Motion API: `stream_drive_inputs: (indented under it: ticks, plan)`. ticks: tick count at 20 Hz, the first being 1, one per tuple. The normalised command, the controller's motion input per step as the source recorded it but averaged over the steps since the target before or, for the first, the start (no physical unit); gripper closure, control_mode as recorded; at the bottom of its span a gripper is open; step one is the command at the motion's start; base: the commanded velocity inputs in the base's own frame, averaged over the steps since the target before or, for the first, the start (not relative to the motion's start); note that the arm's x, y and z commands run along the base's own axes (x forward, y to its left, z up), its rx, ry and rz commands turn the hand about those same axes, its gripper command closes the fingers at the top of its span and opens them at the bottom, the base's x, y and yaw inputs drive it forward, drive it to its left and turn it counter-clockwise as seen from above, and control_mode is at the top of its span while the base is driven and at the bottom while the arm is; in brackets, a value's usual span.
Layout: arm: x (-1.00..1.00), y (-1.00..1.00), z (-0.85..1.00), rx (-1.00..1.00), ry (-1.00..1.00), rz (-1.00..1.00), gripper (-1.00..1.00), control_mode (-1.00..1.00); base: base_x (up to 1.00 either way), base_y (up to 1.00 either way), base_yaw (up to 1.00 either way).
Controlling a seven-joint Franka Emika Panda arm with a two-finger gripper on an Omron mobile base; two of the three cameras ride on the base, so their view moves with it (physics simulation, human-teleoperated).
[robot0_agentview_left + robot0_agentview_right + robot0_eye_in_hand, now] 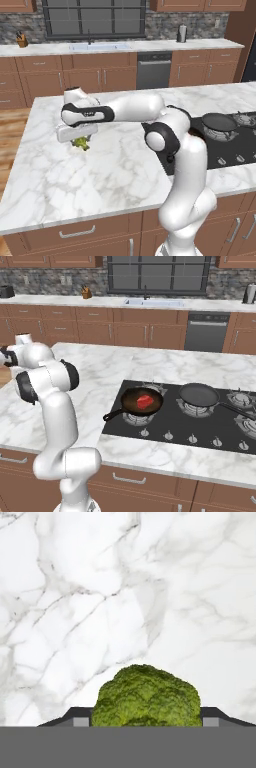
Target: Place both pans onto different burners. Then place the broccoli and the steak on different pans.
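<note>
Broccoli (146,696): a small floret with a bumpy yellow-green crown, lying on the white marble island counter well to the left of the cooktop, seen in the left base view (81,143) as a green tuft. Steak (145,402): a small irregular bright red chunk resting inside the brown pan (141,402), a round shallow skillet with dark interior, its handle pointing toward the front left, seated on the front-left burner. Black pan (199,395): a near-black round skillet, upright, seated on the neighbouring burner to the right, its handle running toward the right.
</note>
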Motion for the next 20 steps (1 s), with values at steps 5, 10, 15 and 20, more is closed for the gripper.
stream_drive_inputs:
  ticks: [5,10,15,20]
  plan:
    - [0.0,-0.78,0.4,0.1,-0.01,-0.03,1.0,-1.0,0.0,0.0,0.0]
    - [0.0,-0.87,0.34,0.04,-0.03,0.0,1.0,-1.0,0.0,0.0,0.0]
    - [0.0,-0.91,0.28,0.0,-0.07,0.0,1.0,-1.0,0.0,0.0,0.0]
    - [0.0,-0.85,0.18,0.0,-0.05,-0.01,1.0,-1.0,0.0,0.0,0.0]
